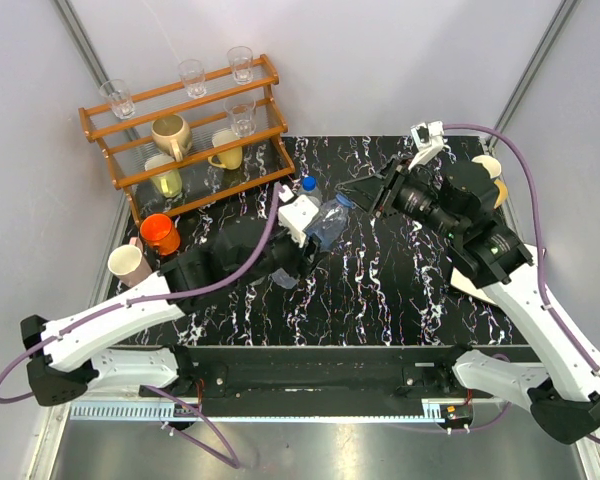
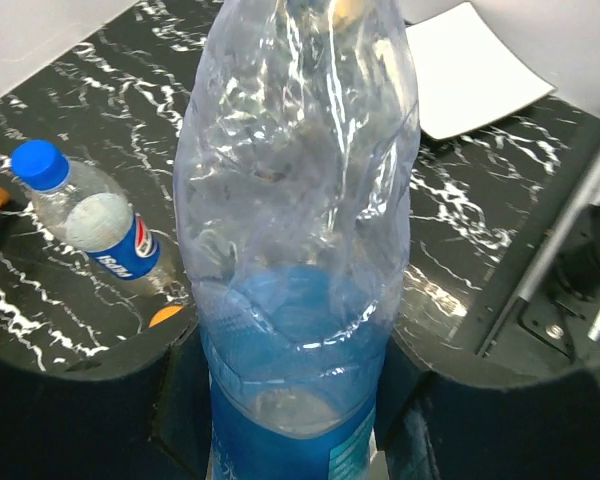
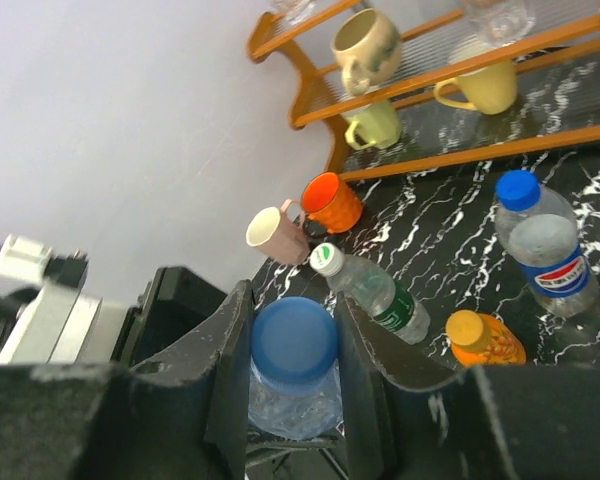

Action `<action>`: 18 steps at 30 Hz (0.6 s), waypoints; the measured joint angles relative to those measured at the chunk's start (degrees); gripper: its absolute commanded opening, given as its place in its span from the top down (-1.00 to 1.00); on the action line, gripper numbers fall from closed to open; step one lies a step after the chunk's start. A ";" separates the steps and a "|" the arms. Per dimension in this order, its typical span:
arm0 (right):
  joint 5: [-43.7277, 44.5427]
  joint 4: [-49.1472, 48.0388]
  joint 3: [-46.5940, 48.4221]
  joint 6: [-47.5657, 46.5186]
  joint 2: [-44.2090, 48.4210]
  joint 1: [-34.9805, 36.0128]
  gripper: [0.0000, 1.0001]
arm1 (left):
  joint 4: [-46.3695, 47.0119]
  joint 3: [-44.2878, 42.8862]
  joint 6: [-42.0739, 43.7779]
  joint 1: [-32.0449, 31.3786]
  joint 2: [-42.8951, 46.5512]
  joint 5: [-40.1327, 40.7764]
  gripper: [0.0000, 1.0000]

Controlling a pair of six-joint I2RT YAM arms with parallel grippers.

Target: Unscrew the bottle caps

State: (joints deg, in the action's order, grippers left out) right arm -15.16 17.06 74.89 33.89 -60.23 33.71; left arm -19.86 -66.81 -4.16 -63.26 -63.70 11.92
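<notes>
The translucent blue bottle [image 2: 300, 200] is held off the table, tilted between the two arms [image 1: 327, 222]. My left gripper [image 2: 295, 400] is shut on its lower body, with the black jaws pressed against both sides. My right gripper [image 3: 292, 345] is shut on its blue cap [image 3: 294, 335], which sits between the two fingers [image 3: 225, 370]. On the table behind stand the clear bottle with the green label [image 3: 380, 297], the squat orange bottle [image 3: 485, 340] and the clear bottle with the blue-red label [image 3: 545, 245], each with its cap on.
A wooden rack [image 1: 195, 135] with mugs and drinking glasses stands at the back left. An orange cup [image 1: 160, 233] and a pink cup [image 1: 128, 264] sit at the table's left edge. A white plate [image 2: 470, 70] lies to the right.
</notes>
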 measured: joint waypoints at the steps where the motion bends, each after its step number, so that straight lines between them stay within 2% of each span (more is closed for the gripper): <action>1: -1.25 0.09 0.31 -0.74 0.17 0.00 1.00 | -0.42 0.00 -0.15 0.48 0.70 -2.16 -0.09; 5: -6.14 0.13 1.68 -3.45 0.76 0.04 1.00 | -1.25 0.07 -0.87 4.39 3.67 -13.99 -0.08; 11: -15.78 -1.40 2.05 -9.38 1.97 0.15 1.00 | 0.52 2.10 -4.55 12.28 6.16 -36.06 -0.09; 18: -25.68 -2.21 1.95 -16.90 3.41 0.07 1.00 | 3.37 3.54 -8.72 15.74 6.21 -52.63 -0.11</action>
State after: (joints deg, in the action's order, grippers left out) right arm -40.84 14.85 76.84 16.99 -56.82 33.78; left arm -16.49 -63.26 -12.88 -47.53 -57.49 -40.71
